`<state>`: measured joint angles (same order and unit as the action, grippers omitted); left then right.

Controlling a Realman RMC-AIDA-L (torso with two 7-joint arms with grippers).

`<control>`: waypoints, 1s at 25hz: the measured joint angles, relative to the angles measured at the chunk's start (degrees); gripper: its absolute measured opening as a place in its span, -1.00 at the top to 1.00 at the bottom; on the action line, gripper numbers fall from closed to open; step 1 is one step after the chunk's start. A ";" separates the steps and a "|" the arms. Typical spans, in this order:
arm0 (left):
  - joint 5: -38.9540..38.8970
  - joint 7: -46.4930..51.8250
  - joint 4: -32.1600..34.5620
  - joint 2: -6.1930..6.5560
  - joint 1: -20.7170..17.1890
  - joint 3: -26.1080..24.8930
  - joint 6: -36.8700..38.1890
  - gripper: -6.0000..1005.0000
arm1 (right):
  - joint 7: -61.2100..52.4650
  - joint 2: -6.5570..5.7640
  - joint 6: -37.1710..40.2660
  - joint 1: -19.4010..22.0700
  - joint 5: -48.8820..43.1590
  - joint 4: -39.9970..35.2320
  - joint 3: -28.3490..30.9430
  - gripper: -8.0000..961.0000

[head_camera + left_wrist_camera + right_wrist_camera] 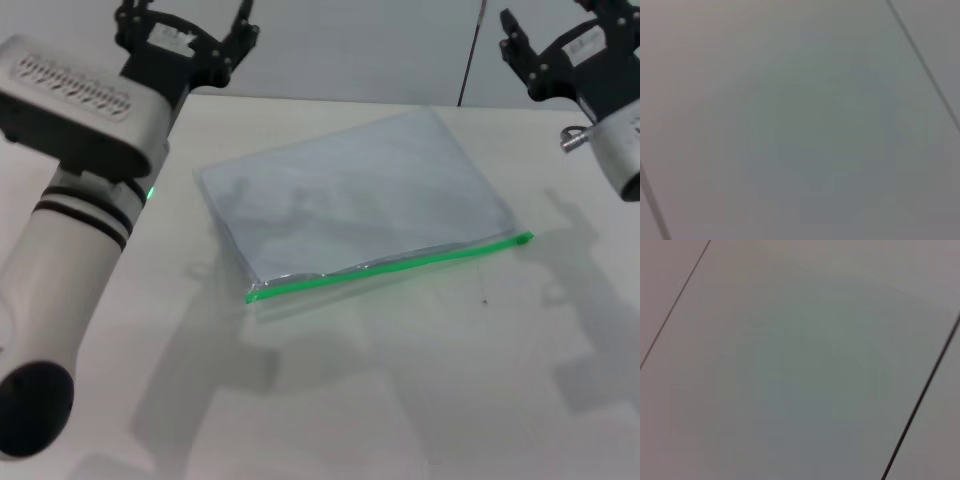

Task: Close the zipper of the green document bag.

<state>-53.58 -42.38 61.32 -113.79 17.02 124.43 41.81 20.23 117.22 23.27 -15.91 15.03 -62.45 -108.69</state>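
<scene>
Table (400,400): plain white surface filling most of the frame. Lying directly on it, one item: green document bag (350,200), flat, centre of frame, set at a slant. Its zipper (390,265) edge runs along the bag's lower side, rising toward the right.

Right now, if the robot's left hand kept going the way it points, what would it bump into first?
Probably nothing nearby. The left hand points away past the table's far edge, toward a plain wall. The green document bag lies off to the side, though depth is hard to judge.
</scene>
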 joint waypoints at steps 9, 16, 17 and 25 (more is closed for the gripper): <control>1.03 16.53 -9.17 0.64 1.34 6.61 14.20 -0.75 | -0.15 -0.21 13.93 -1.23 13.89 9.28 -4.35 -0.41; 0.54 15.88 -9.24 0.10 0.36 7.09 14.05 -0.78 | -0.18 -0.24 14.28 -0.99 17.94 10.53 -4.79 -0.42; 0.45 15.93 -9.35 0.10 0.31 7.08 14.05 -0.78 | -0.18 -0.23 14.30 -0.98 18.21 10.75 -4.80 -0.42; 0.25 15.90 -9.48 -0.10 -0.50 6.61 14.08 -0.78 | -0.14 -0.33 15.05 -0.79 20.36 12.28 -4.86 -0.42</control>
